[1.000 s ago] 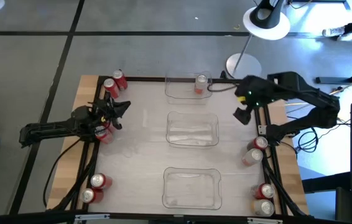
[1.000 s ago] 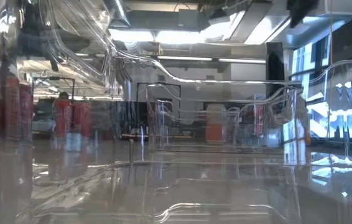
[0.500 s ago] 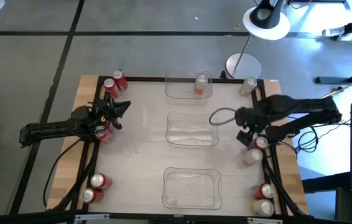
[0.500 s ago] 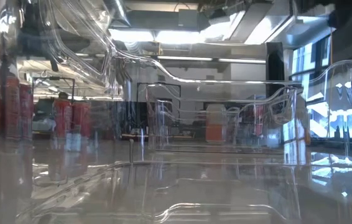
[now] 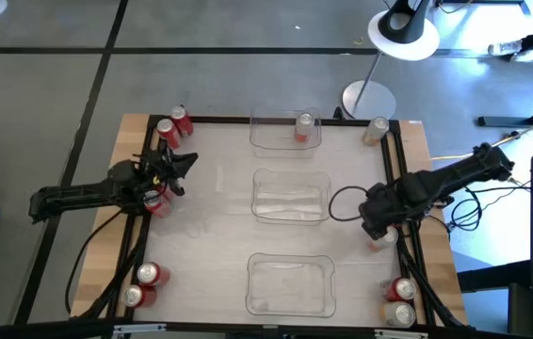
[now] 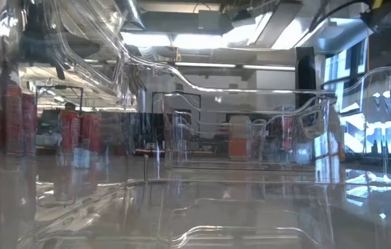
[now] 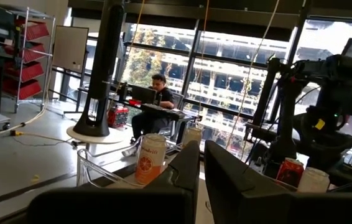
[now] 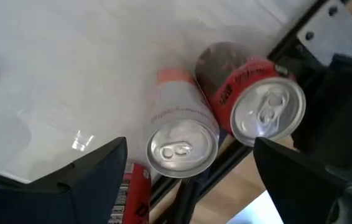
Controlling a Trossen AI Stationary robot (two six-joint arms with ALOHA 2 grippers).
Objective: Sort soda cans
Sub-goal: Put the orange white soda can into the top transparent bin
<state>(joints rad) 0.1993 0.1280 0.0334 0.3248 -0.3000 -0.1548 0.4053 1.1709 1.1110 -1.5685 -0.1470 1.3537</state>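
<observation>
A: Two cans stand upright on the table (image 5: 210, 217) right under your right hand (image 5: 380, 218): a pale can (image 8: 181, 129) and a red can (image 8: 250, 95), touching, tops up.

B: Which do I take?

A: I'd pick the pale one; it sits more centrally between the wide-open, empty fingers (image 8: 89, 177). Drop along its upright axis.

B: And the other arm?

A: Your left hand (image 5: 174, 168) waits closed and empty beside the left-edge cans, well apart

you have three trays (image 5: 291, 196) in a row down the table's (image 5: 210, 235) middle, one can (image 5: 303, 126) in the far tray, remaining cans (image 5: 400, 301) clustered along both side edges.
</observation>
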